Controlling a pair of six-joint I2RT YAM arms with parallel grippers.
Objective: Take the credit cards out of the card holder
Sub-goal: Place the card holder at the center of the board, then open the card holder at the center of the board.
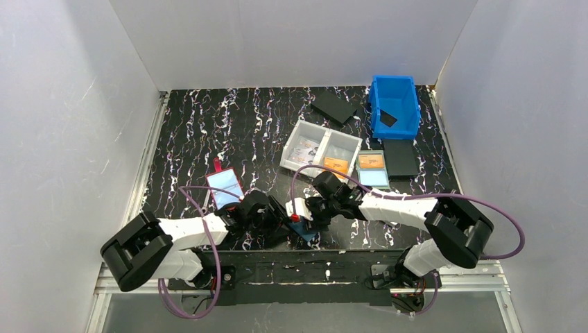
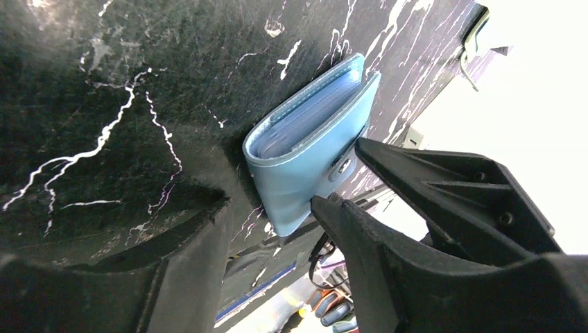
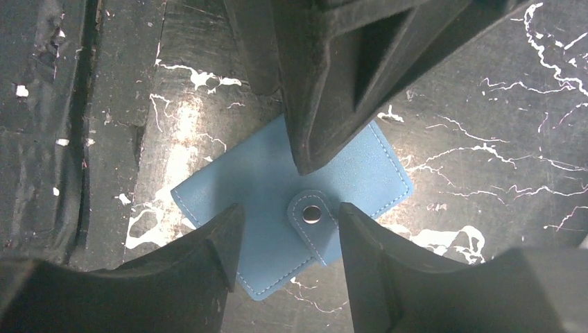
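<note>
The card holder (image 2: 305, 149) lies shut on the black marbled table near its front edge, light blue, with its tab (image 3: 313, 216) snapped over the face. It is a small blue patch (image 1: 307, 232) between the two arms in the top view. My left gripper (image 2: 270, 201) is open, with the holder's lower corner between its fingers; one fingertip (image 3: 326, 104) rests on the face. My right gripper (image 3: 290, 211) hangs open above the holder, its fingers either side of the tab. The credit cards are hidden inside; only layered pocket edges (image 2: 298, 128) show.
A red-edged holder (image 1: 225, 187) lies just behind the left arm. Behind the arms stand a clear two-part tray (image 1: 320, 149) with cards in it, a teal holder (image 1: 372, 170), black plates (image 1: 400, 158) and a blue bin (image 1: 395, 104). The table's front edge (image 1: 326, 257) is close by.
</note>
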